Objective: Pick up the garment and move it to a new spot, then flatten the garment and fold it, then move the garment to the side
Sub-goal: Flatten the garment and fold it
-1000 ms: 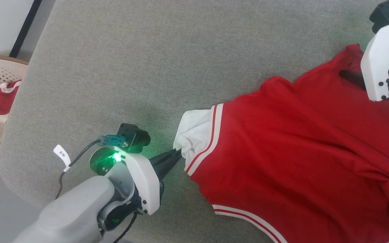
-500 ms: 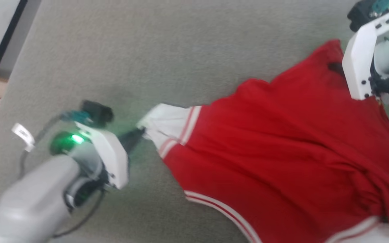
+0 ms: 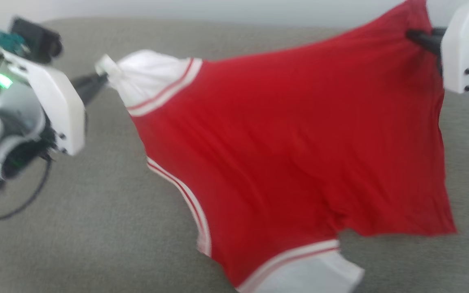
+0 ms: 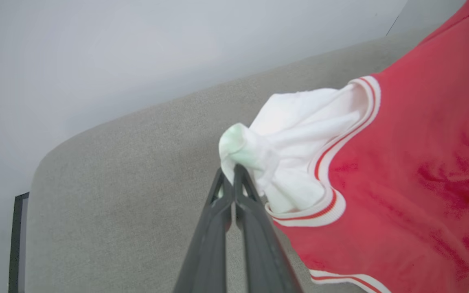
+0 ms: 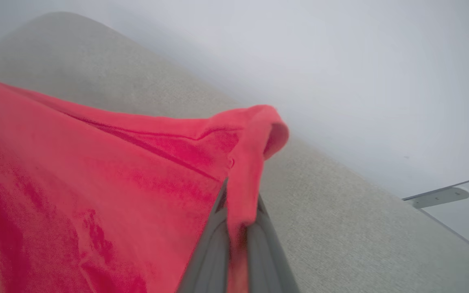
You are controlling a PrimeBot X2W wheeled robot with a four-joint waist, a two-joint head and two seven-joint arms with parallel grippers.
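Garment (image 3: 283, 142) is rising off the grey counter (image 3: 75, 228), flat a second ago. Left claw (image 3: 98, 79) is pinching its white sleeve (image 3: 149, 81), right claw (image 3: 417, 37) now clamping a red edge, starting the move

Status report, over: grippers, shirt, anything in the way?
Left gripper shut on white sleeve. Right gripper shut on red edge. Shirt hangs spread between them. Grey surface beneath, no obstacle spotted.

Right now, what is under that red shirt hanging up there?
Under the bright red jersey T-shirt with white sleeves lies the grey woven fabric surface, visible around its edges. The patch directly beneath the cloth is covered and cannot be seen.
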